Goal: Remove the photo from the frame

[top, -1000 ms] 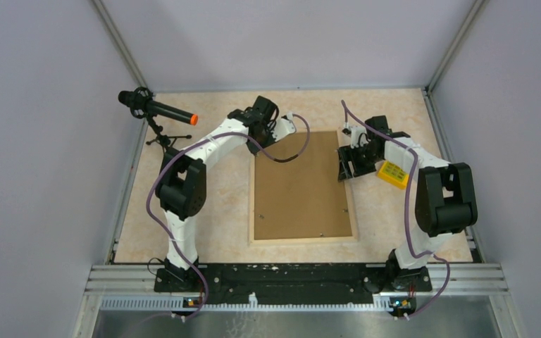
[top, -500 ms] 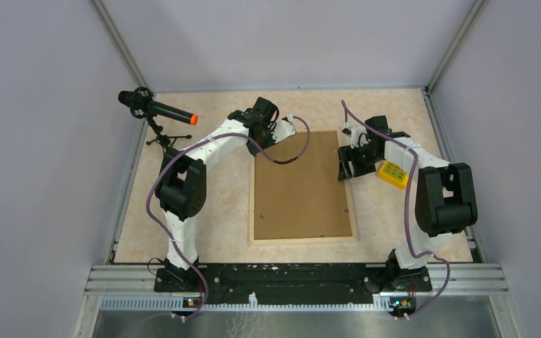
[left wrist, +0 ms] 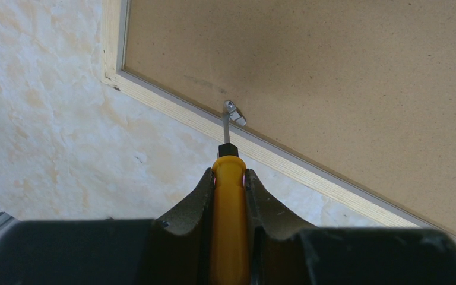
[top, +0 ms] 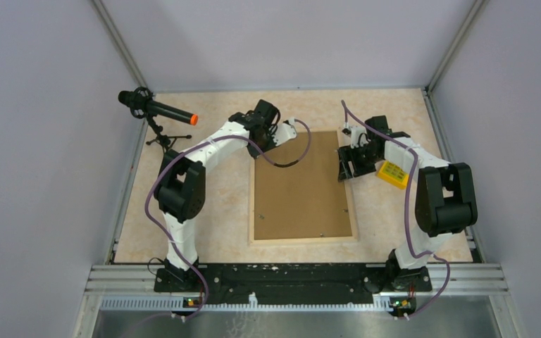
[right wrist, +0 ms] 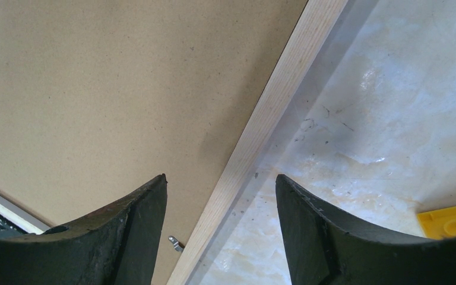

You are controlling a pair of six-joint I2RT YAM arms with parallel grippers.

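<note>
**Left side.** The left gripper (left wrist: 230,177) is closed firmly on the yellow handle of a screwdriver (left wrist: 228,217). The blade reaches forward and its tip rests on a small metal tab (left wrist: 233,111) at the edge of the backing board (top: 303,186), just inside the pale wood rim. Whether the tab is already turned clear of the board cannot be told.

**Centre.** The frame (top: 304,240) lies flat and face down on the worktop (top: 229,204) between the two arms, its brown reverse uppermost. The board sits in place in the rim. The photo is not visible in any view; it is judged to lie beneath the board, inside the frame.

**Right side.** The right gripper (right wrist: 221,181) stands wide open and holds nothing. Its jaws straddle the frame's right-hand edge from above, one over the board and one over the worktop. Contact with the wood cannot be confirmed. A second tab (right wrist: 176,242) shows beside this edge, low in the wrist view. A yellow block (top: 392,174) lies near the gripper, apart from the frame.

**Assessment.** The step in hand is judged to be releasing the retaining tabs; removal of the board and photo is not yet begun. The next move calls for a short, controlled lever or twist at the tab, with the blade kept seated so it does not slip and gouge the board. The right gripper appears placed to steady the frame meanwhile. Further tabs are likely to need the same treatment.
</note>
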